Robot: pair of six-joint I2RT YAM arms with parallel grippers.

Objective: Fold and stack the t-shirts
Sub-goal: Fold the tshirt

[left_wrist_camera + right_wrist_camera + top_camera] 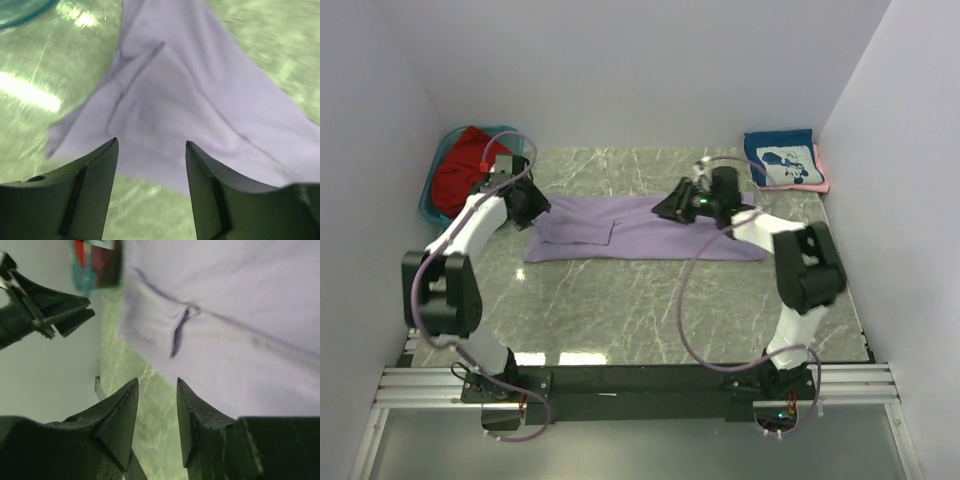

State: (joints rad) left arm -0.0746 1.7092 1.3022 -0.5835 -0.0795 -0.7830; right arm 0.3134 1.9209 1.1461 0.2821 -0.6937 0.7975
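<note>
The lavender t-shirt [620,232] lies flat as a long band with its long axis running side to side. Its left end sits under the left pincer [534,208], whose jaws stand apart and empty, and its far edge passes beneath the right pincer [672,208], also parted and holding nothing. On the near side of both pincers the band's straight near edge gives way to bare marble table [650,310]. Beyond the left pincer a teal tub [432,190] holds the red t-shirt [465,160], and beyond the right one the navy t-shirt [782,160] lies on the pink t-shirt [823,168] in the wall corner.
</note>
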